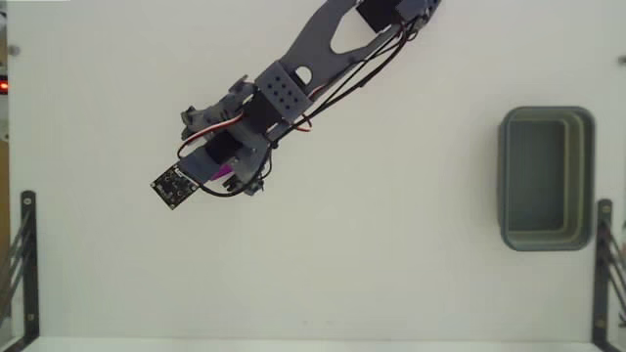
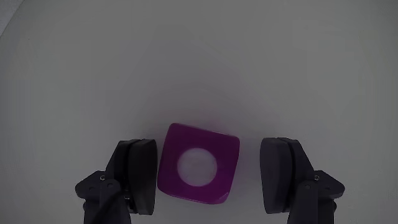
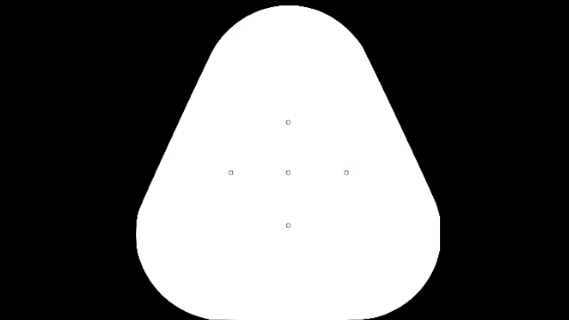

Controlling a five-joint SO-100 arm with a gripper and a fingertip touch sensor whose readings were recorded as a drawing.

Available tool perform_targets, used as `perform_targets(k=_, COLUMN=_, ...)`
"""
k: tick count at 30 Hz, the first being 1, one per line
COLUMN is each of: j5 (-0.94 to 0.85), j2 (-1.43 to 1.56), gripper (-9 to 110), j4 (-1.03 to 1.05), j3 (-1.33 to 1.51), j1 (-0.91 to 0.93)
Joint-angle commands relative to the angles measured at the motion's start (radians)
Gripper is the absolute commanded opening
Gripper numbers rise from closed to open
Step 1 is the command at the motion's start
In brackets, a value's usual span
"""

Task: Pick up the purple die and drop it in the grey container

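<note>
fixed view, from above: arm (image 1: 293,93) reaching in from the top edge and slanting down to the left, ending over the left-centre of a white table (image 1: 391,264). gripper (image 1: 230,176) mostly hidden under the wrist and its small black board; jaw state not readable here. only a sliver of the die (image 1: 224,172) showing as magenta beside the wrist, low on the table, so apparently not lifted yet. container (image 1: 546,178) lying at the far right, long side running up and down the picture, open and with nothing seen inside, well apart from the arm. placed so, presumably to demand a long carry across the table after the pick.

wrist view, looking down between the fingers: die (image 2: 198,164) resting on the table, one white pip facing up, turned slightly so its edges sit a little askew to the pads. gripper (image 2: 208,177) straddling it, jaws moderately wide. left-hand finger (image 2: 140,174) touching or almost touching the die's side; right-hand finger (image 2: 281,177) standing clear, a strip of table visible between. hence not yet gripped. off-centre placement likely to push the die sideways, and perhaps square it up, as the jaws close. straddle with fingertips low fits a pinch on two opposite faces, the surest hold on a small cube. container out of this view.
</note>
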Motion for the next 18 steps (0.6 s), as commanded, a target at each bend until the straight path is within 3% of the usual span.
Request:
perform_targets(k=1, j5=0.005, j2=0.032, gripper=109, j4=-0.016, j3=0.004, j1=0.012)
perform_targets(k=18, j5=0.005, j2=0.032, gripper=105, j4=-0.016, j3=0.004, j1=0.012)
